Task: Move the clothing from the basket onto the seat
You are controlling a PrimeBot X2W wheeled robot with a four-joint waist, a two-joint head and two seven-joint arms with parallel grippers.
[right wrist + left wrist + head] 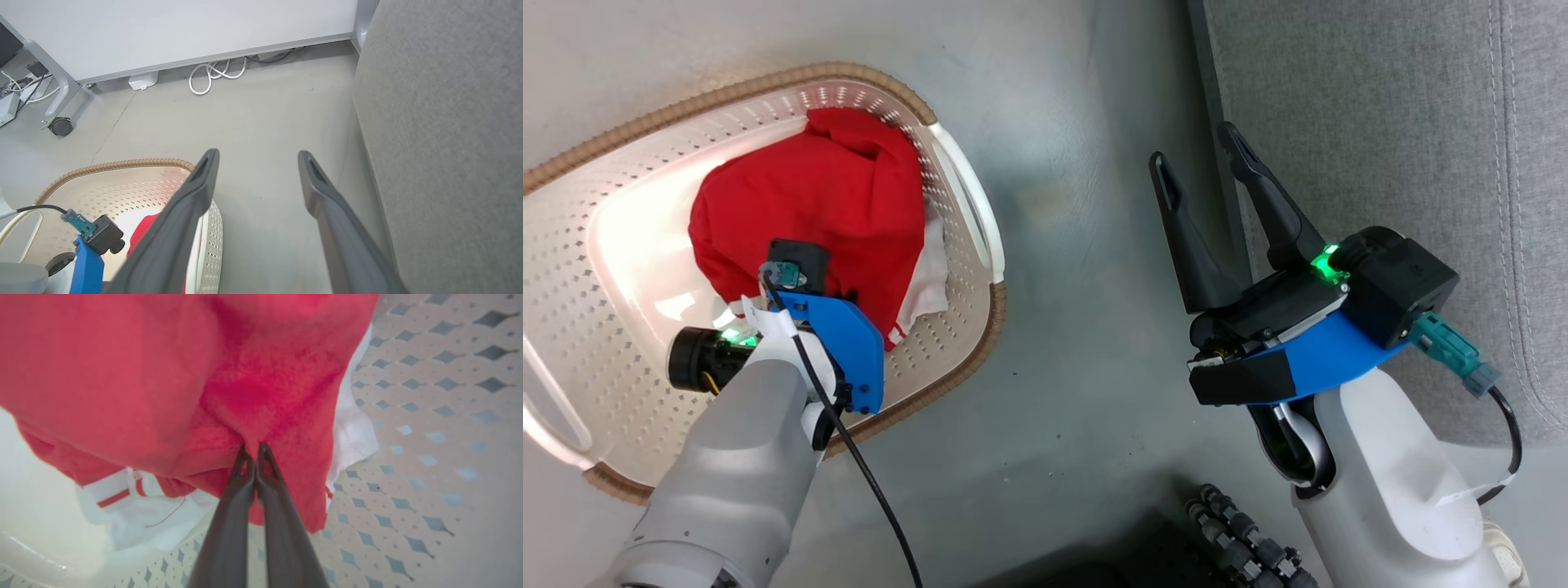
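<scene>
The cream basket (970, 322) stands on the floor at the left, holding the red clothing (817, 196) bunched in a mound. A white garment with red stripes (122, 496) lies under the red fabric. My left arm reaches down into the basket, and my left gripper (253, 448) is shut on a fold of the red clothing (163, 375). My right gripper (1196, 145) hangs open and empty over the floor, just beside the edge of the grey seat (1380, 122). The right wrist view has the right gripper (258, 154) between the basket rim (114, 165) and the seat (449, 143).
Grey floor (1078, 245) separates the basket from the seat. Along the far wall lie coiled white cables (216, 73) and a frame leg on a caster (60, 125). My dark base (1241, 539) shows at the bottom edge of the head view.
</scene>
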